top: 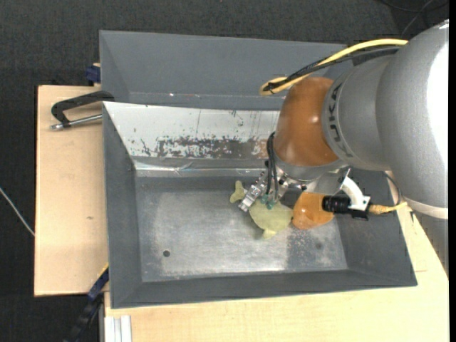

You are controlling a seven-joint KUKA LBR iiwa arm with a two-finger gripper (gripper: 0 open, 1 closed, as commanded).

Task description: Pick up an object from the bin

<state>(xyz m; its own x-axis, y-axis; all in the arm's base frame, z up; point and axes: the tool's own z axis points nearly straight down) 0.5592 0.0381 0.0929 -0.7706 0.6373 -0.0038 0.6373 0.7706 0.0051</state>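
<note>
Pale lump: a flat, yellowish-green lump (pixel 273 221), soft-edged, lies on the bin floor just below the hand and a little toward the arm's side; its upper edge runs up to the hand's tip, and whether the two touch cannot be told.
Hand: the hand (pixel 267 197) hangs low over the right half of the floor, close to the back wall, its tip right above the lump's upper edge.
Hand's state: cannot tell (the tip is crowded by the wrist above it), and nothing can be seen gripped in it.
Silver piece: a small silvery metal piece (pixel 248 200), one of the hand's fingers, reaches down at a tilt on the side away from the arm, touching or nearly touching the lump's upper left corner.
Yellow scrap: a little pale yellow scrap (pixel 236 190) sits just beyond the silver piece.
Orange shape: a rounded orange shape (pixel 309 213) lies just beside the lump on the arm's side of the hand; whether it belongs to the arm or to the bin cannot be told.
Wrist: an orange cover (pixel 305 123) stands directly above the hand.
Bin: the grey metal bin (pixel 206 66) has a scuffed back wall behind the hand.
</note>
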